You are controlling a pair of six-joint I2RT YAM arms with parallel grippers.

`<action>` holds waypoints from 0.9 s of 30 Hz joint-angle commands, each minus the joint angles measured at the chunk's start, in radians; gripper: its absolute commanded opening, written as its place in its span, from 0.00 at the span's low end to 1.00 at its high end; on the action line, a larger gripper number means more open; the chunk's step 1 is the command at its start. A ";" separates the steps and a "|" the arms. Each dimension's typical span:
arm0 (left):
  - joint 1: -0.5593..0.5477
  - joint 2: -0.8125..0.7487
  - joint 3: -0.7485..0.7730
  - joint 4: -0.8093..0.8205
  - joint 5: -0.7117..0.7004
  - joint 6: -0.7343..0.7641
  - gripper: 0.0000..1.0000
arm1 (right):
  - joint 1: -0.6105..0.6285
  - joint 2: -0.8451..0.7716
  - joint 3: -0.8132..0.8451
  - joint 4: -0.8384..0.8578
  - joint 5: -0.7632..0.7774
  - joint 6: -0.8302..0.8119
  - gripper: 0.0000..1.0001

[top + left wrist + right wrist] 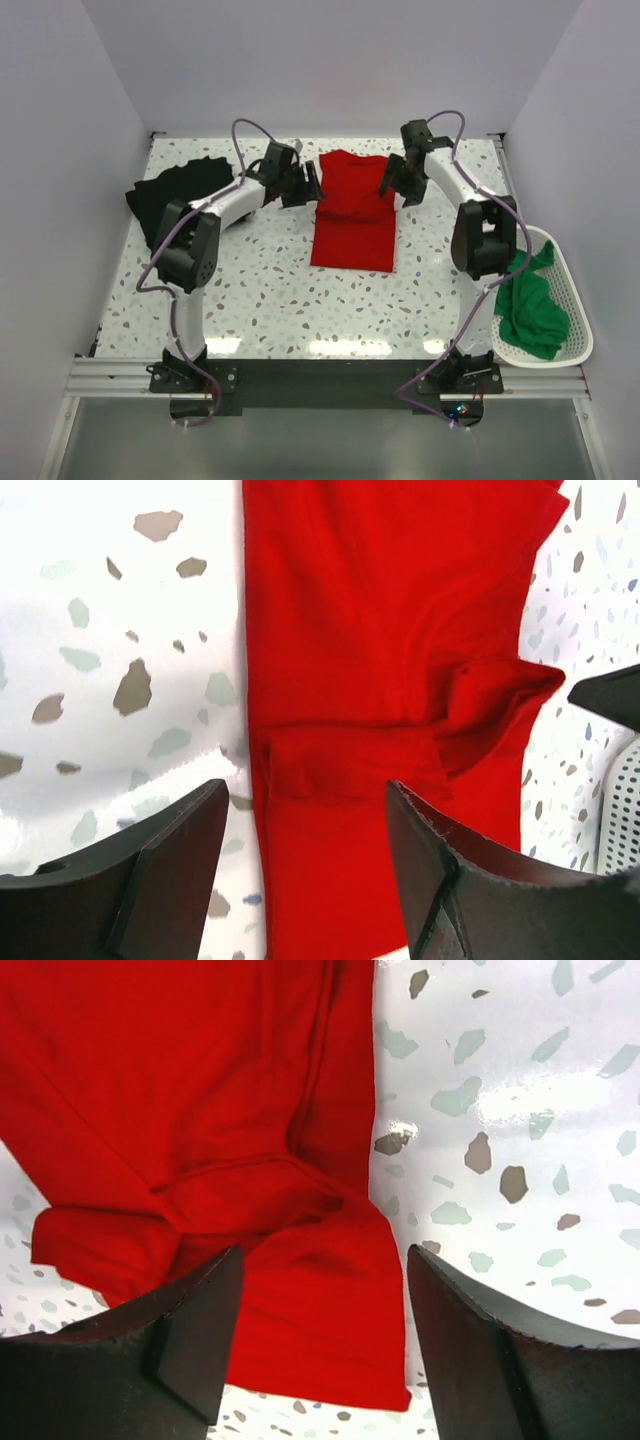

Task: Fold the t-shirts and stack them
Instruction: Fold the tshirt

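Observation:
The red t-shirt lies folded into a narrow rectangle at the back middle of the table, its far end doubled over. My left gripper hangs open at that end's left edge. In the left wrist view the red t-shirt lies below the left gripper, free of both fingers. My right gripper stands open at the right edge. Under the right gripper the folded corner of the red t-shirt rests loose. A black t-shirt is heaped at the back left. A green t-shirt lies in the basket.
A white perforated basket sits off the table's right edge beside the right arm. White walls close in the table on the left, back and right. The speckled tabletop stretches in front of the red t-shirt.

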 commanded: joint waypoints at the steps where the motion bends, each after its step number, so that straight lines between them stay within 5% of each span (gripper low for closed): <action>1: 0.007 -0.119 -0.054 0.045 -0.022 0.022 0.69 | -0.005 -0.087 0.024 -0.019 -0.007 -0.029 0.70; 11: -0.056 -0.334 -0.362 0.173 0.010 -0.008 0.68 | 0.056 -0.279 -0.274 0.115 -0.123 -0.032 0.66; 27: -0.225 -0.296 -0.596 0.505 0.076 0.008 0.67 | 0.199 -0.083 -0.174 0.135 -0.123 0.026 0.63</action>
